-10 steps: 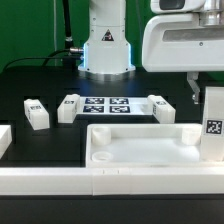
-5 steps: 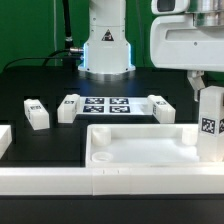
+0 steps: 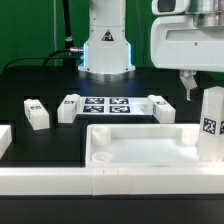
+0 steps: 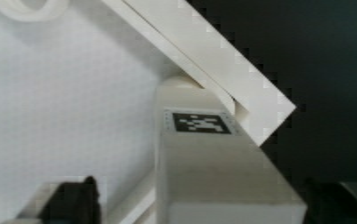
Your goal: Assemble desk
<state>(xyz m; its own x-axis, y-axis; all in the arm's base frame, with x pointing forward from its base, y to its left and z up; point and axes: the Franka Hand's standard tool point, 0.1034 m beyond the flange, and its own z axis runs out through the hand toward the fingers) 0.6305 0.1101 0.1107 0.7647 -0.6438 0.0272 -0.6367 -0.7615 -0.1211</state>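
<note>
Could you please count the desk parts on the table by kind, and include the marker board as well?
Legs: 4
Tabletop: 1
Marker board: 1
Total: 6

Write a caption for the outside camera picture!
Open gripper straddles a leg upright at the tabletop's corner; three legs lie behind.
</note>
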